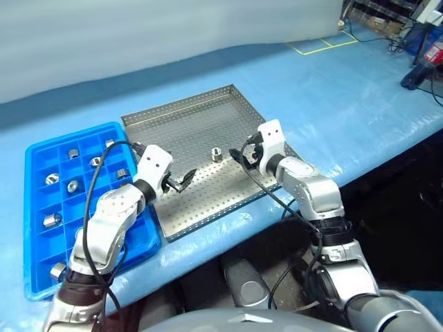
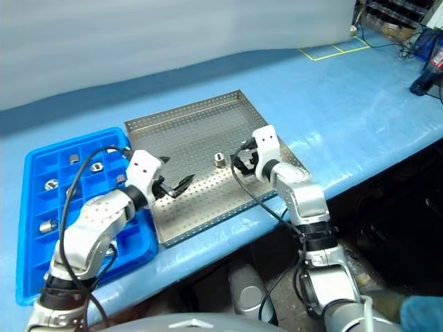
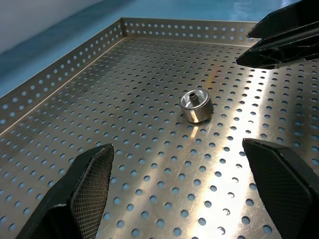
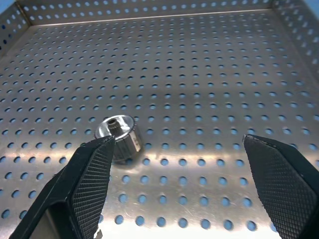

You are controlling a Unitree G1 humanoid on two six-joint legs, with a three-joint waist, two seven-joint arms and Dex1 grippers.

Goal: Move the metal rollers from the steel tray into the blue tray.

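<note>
Blue-covered bench with two trays

A long bench (image 1: 360,104) is covered with a light blue sheet, slightly wrinkled along its near edge. Two trays are laid directly on it, side by side and touching or nearly so. The blue tray (image 1: 36,207), divided into small square compartments, is set at the left, close to the near edge. The steel tray (image 1: 181,116), perforated and low-rimmed, is placed just to its right, turned at a slight angle to the bench edge. To the right of the steel tray, bare blue sheet is seen.
</note>
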